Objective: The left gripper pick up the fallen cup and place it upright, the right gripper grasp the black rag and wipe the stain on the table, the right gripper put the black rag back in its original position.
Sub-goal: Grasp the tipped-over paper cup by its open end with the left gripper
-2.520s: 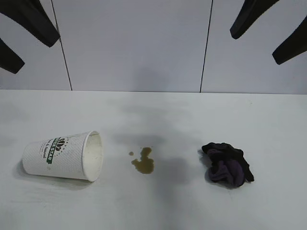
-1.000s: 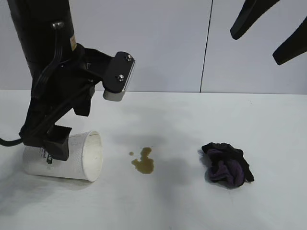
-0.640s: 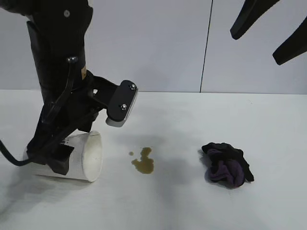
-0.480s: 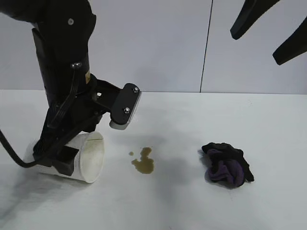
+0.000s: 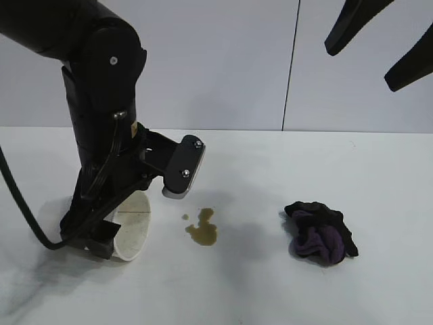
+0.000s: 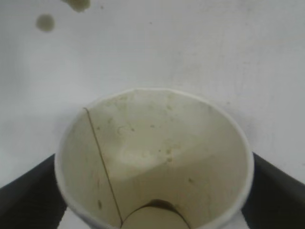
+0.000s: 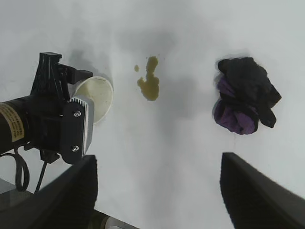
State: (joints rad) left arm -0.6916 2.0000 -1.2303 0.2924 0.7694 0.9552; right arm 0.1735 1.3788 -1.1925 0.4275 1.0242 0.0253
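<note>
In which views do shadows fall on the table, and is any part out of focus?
Exterior view: the left pincer, around the cup, throws a soft grey shadow on the table; another lies near the stain. Right wrist view: faint shadows beside the black rag. Left wrist view: the stain looks blurred.

A white paper cup (image 5: 132,227) lies tipped on the white tabletop (image 5: 270,291), its open mouth facing the stain. The brownish-olive stain (image 5: 202,227), with one small droplet, sits at the cup's 3 o'clock. A bunched black-and-purple rag (image 5: 321,231) lies farther toward 3 o'clock.
</note>
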